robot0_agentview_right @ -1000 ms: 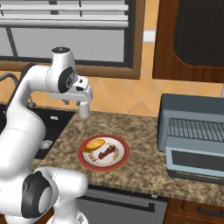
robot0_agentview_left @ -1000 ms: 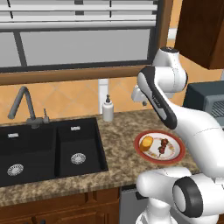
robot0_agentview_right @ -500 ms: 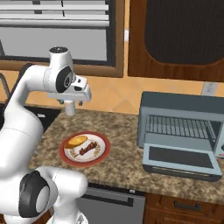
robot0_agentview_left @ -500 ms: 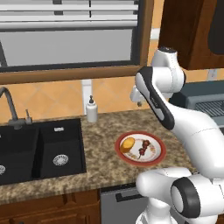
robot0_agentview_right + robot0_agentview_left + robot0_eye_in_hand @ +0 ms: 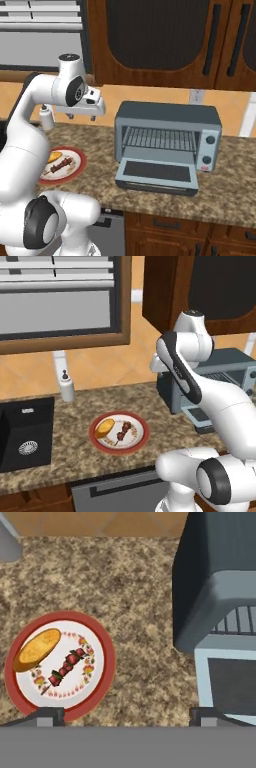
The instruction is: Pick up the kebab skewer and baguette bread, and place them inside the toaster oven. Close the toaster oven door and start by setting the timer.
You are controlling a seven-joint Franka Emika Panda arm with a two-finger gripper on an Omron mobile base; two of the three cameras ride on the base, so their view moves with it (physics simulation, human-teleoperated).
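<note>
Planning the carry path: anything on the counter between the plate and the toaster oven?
Nothing: bare granite counter separates the plate from the toaster oven in the hand view.

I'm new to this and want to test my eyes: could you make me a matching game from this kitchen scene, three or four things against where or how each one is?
Things:
1. small golden-orange baguette bread
2. blue-grey toaster oven door
3. white soap dispenser bottle
4. robot's gripper

States:
A. folded down open
B. against the wall, beside the black sink
C. open, high above the counter
D. on the red-rimmed plate beside the kebab skewer

Pairs: 1-D, 2-A, 3-B, 4-C
</note>
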